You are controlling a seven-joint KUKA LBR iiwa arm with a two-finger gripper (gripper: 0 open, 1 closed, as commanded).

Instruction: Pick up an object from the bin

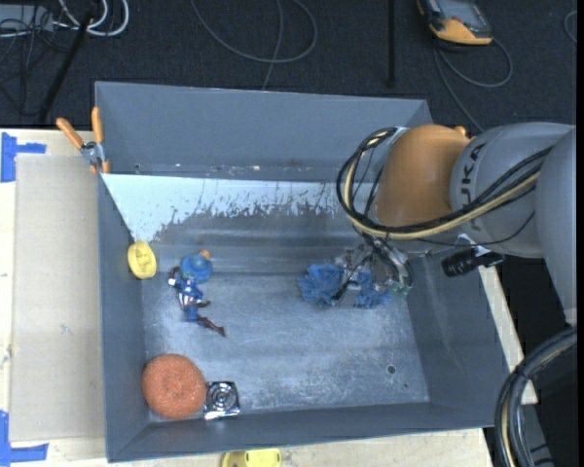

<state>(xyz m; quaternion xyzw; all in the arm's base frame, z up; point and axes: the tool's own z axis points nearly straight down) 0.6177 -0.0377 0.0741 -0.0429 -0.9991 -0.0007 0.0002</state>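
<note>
Blue crumpled cloth [321, 286] lies partly under the arm's wrist [378, 261]

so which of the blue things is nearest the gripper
The crumpled blue thing on the right, right by the gripper; the small blue figure lies far left beside the yellow piece.

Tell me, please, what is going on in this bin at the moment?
The robot arm reaches in from the right, its jaws down at a crumpled blue thing right of the middle of the bin. Whether it is gripped I cannot tell. A blue figure, a yellow piece and a round orange thing lie untouched at the left.
</note>
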